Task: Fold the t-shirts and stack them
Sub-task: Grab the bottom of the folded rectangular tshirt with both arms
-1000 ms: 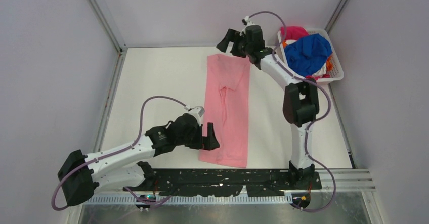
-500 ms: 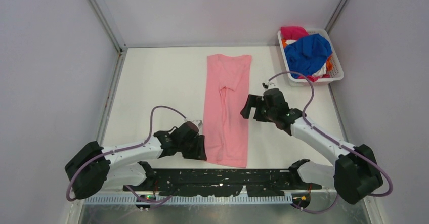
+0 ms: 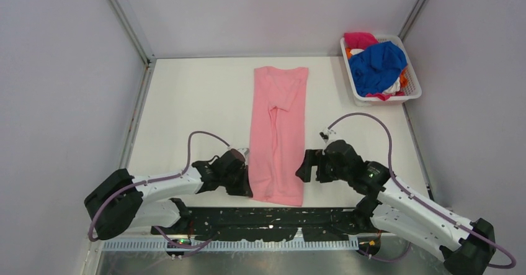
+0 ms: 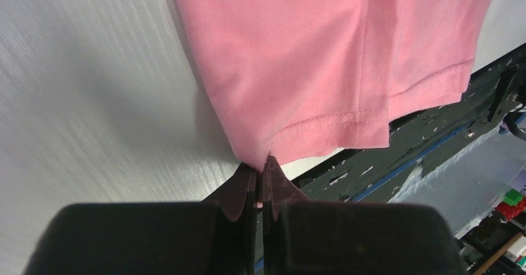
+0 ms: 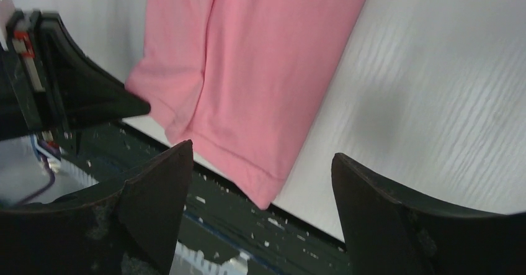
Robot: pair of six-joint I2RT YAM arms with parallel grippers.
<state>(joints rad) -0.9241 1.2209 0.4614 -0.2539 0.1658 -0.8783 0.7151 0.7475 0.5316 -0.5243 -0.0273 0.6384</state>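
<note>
Jaws of my left gripper (image 4: 260, 166) pinch shut on the lower-left hem corner of the long folded light pink cloth t-shirt (image 3: 278, 132) lying mid-frame on the white table (image 3: 186, 101), my right gripper (image 5: 262, 154) gaping wide at the opposite corner, presumably to lift both together.

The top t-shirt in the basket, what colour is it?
The top t-shirt is royal blue, clearest in the top external view.

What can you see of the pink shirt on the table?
The pink t-shirt is soft knit cloth, folded lengthwise into a long narrow strip, flat on the white table, stitched hem nearest the arms. The left gripper, jaws shut, pinches its near left hem corner; the right gripper hovers open by the right corner.
</note>
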